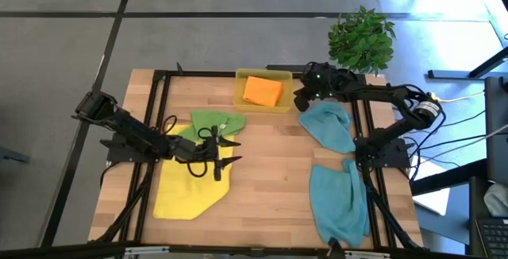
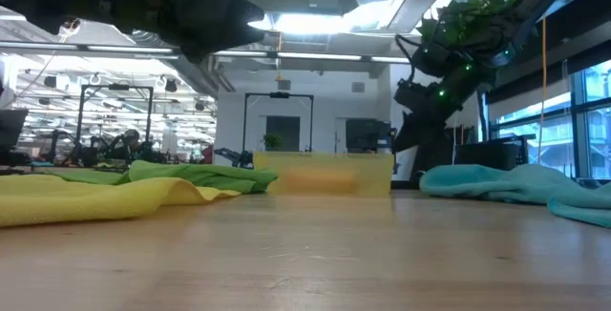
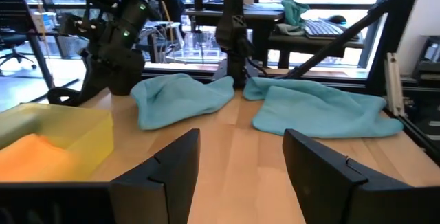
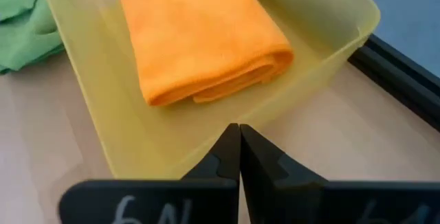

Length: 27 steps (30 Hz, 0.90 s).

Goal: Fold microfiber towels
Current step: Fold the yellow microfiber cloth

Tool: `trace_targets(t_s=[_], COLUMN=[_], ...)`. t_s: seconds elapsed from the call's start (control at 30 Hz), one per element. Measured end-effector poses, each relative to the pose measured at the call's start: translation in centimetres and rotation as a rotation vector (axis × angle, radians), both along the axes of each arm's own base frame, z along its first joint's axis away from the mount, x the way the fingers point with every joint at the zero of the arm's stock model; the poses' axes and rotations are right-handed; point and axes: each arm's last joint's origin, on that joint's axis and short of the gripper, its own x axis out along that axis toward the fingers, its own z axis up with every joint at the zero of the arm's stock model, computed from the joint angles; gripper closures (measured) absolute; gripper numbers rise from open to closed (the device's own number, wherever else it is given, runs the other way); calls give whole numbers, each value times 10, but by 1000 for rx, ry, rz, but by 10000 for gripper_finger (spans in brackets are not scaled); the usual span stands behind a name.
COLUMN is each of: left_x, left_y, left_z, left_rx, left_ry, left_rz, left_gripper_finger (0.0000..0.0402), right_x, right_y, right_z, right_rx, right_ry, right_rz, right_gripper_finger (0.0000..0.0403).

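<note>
Folded orange towel [image 1: 262,90] lies inside the yellow tray [image 1: 241,100] at the table's [image 1: 270,172] far edge. Right gripper [image 1: 302,100] hangs just beside the tray's right end, fingers pressed together, holding nothing. Left gripper [image 1: 220,154] hovers over the near-left area, fingers apart, empty, above the spread yellow towel [image 1: 186,189]. Crumpled green towel [image 1: 216,121] lies partly on the yellow one. Two teal towels on the right: one [image 1: 329,125] near the tray, the other [image 1: 337,199] nearer the front edge. Potted plant [image 1: 361,40] stands beyond the far right corner.
</note>
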Motion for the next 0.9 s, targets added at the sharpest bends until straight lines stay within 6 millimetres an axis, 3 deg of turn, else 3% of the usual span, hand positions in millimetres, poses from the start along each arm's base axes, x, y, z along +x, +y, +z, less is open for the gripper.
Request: trace_targets(t_s=[0.2, 0.3, 0.47, 0.63, 0.9], left_x=[-3, -3, 0, 10, 13], left_y=[-4, -3, -5, -10, -23], left_z=[-5, -2, 23, 43, 19], left_rx=[20, 12, 10, 19, 19], left_ry=[62, 107, 220, 275, 414], left_rz=[-18, 30, 95, 184, 106], left_gripper_finger=[202, 202, 202, 202, 202], right_x=[-4, -3, -3, -1, 5], right_y=[32, 61, 117, 166, 230], right_z=[37, 64, 93, 90, 47], right_rx=[-90, -186, -250, -288, -325], right_ry=[-30, -86, -222, -283, -494], right_rz=[100, 174, 333, 412, 526], right_gripper_finger=[398, 399, 399, 399, 394])
